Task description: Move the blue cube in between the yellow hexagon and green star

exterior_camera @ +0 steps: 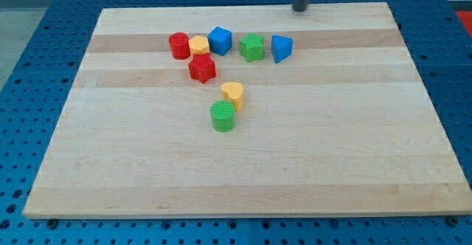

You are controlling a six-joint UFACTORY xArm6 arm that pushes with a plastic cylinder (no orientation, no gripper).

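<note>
The blue cube [220, 40] sits near the view's top, just right of the yellow hexagon [199, 46] and touching it or nearly so. The green star [251, 47] lies a short gap to the cube's right. My tip [300, 9] is at the board's top edge, up and to the right of the green star, apart from all blocks.
A red cylinder [178, 45] touches the hexagon's left side. A red star [201, 68] lies just below the hexagon. A blue triangle [281, 48] is right of the green star. A yellow heart [232, 94] and green cylinder [223, 116] sit mid-board on the wooden board [332, 142].
</note>
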